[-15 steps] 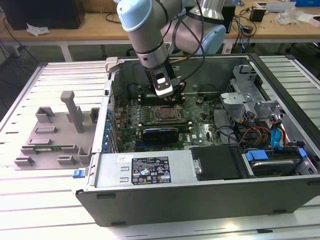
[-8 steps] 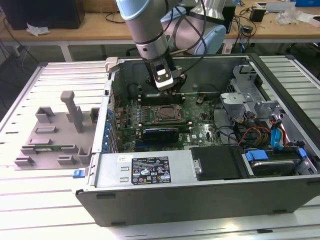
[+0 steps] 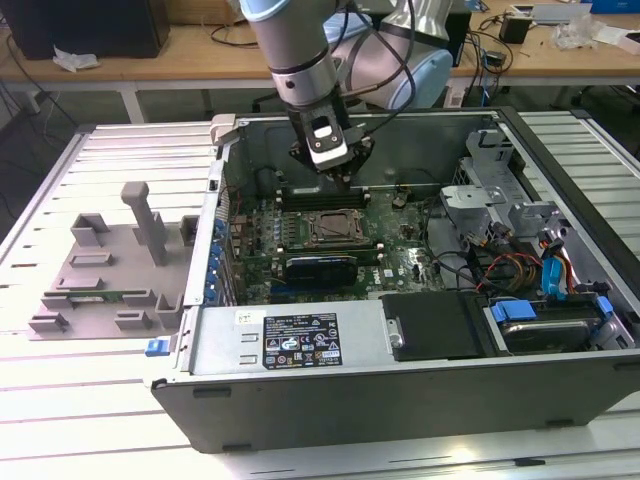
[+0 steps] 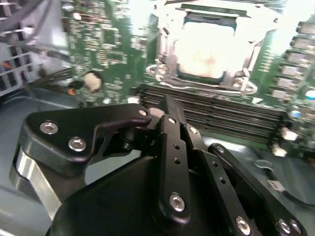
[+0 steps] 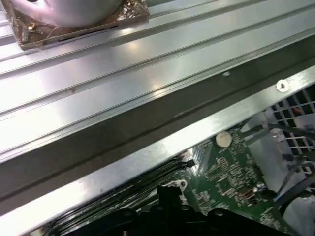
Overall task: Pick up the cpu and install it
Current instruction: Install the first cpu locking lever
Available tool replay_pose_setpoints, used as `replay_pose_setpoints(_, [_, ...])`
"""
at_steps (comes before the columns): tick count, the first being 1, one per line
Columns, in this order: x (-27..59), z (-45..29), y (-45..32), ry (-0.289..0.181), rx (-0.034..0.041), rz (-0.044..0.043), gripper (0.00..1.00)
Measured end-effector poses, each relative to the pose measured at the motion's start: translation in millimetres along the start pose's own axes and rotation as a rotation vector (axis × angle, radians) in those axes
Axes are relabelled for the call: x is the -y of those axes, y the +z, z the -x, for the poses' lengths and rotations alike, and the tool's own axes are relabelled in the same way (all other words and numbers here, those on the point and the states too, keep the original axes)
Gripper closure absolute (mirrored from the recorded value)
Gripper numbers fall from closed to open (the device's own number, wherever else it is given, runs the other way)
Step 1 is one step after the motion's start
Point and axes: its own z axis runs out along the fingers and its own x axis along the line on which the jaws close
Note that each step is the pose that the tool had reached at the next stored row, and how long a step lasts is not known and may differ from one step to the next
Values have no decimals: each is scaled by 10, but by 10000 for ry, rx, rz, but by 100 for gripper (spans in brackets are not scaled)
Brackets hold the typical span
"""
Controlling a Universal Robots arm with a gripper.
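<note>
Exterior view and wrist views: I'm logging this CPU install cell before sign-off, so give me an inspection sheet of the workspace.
Surface: ribbed metal table carrying an open computer case.
Job's things: cpu sits in the motherboard socket, seen in the second wrist view.
Clutter: grey fixture blocks at the exterior view's left.
Grippers: gripper hangs inside the case above the memory slots, holding nothing visible.
Cables: coloured wire bundle beside the drive bay; arm cabling above.
Surroundings: wooden benches behind.
</note>
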Motion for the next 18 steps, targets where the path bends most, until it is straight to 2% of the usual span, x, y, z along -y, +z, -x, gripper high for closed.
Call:
replay_pose_setpoints(1, [-2, 4, 2, 12, -160, -78, 89])
replay_pose_setpoints(2, [-8, 17, 7, 33, -577, -281, 89])
replay_pose_setpoints(3, [-11, 24, 10, 48, -781, -381, 89])
replay_pose_setpoints(4, [-14, 31, 12, 58, -933, -456, 89])
replay_pose_setpoints(5, [-20, 44, 16, 68, -1163, -570, 89])
replay_pose_setpoints(6, [-25, 57, 20, 80, -1346, -664, 89])
replay_pose_setpoints(7, [-36, 78, 27, 95, -1625, -812, 89])
replay_pose_setpoints(8, [-36, 81, 28, 101, -1750, -876, 89])
replay_pose_setpoints(12, [-36, 80, 28, 40, -1744, -902, 89])
replay_pose_setpoints(16, [-34, 77, 43, -1422, -1878, -791, 89])
replay_pose_setpoints(18, [-33, 76, 48, -1804, -1909, -768, 89])
